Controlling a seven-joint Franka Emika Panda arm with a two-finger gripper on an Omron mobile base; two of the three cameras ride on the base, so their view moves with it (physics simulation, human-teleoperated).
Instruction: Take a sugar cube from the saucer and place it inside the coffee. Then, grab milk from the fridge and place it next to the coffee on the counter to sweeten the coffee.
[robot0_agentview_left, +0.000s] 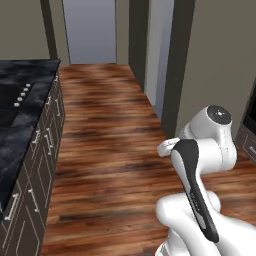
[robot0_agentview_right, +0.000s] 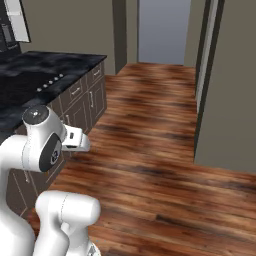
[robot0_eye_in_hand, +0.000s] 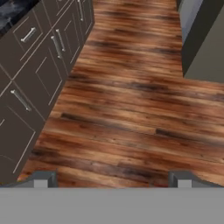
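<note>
Looking down the hand view, you have the end effector (robot0_eye_in_hand: 112, 179) with its two dark fingertips (robot0_eye_in_hand: 41, 179) standing wide apart at the bottom edge, nothing between them, pointed at bare wooden floor (robot0_eye_in_hand: 131, 113). Brown cabinets (robot0_eye_in_hand: 30, 78) with silver handles run down the left side of that frame, and a sliver of the black marble tabletop (robot0_eye_in_hand: 11, 11) shows in its upper left corner.

In the left base view the tabletop (robot0_agentview_left: 22, 95) fills the left edge, with a row of small pale knobs (robot0_agentview_left: 22, 95) set into it, and the white arm (robot0_agentview_left: 200, 165) rises from the lower right. A pale doorway (robot0_agentview_left: 90, 30) sits at the top centre, beyond the floor.

In the right base view you see the tabletop (robot0_agentview_right: 45, 75) at the upper left, the arm (robot0_agentview_right: 42, 145) at the lower left, and a dark vertical panel (robot0_agentview_right: 212, 80) standing at the right, next to a grey-green wall (robot0_agentview_right: 235, 100).
</note>
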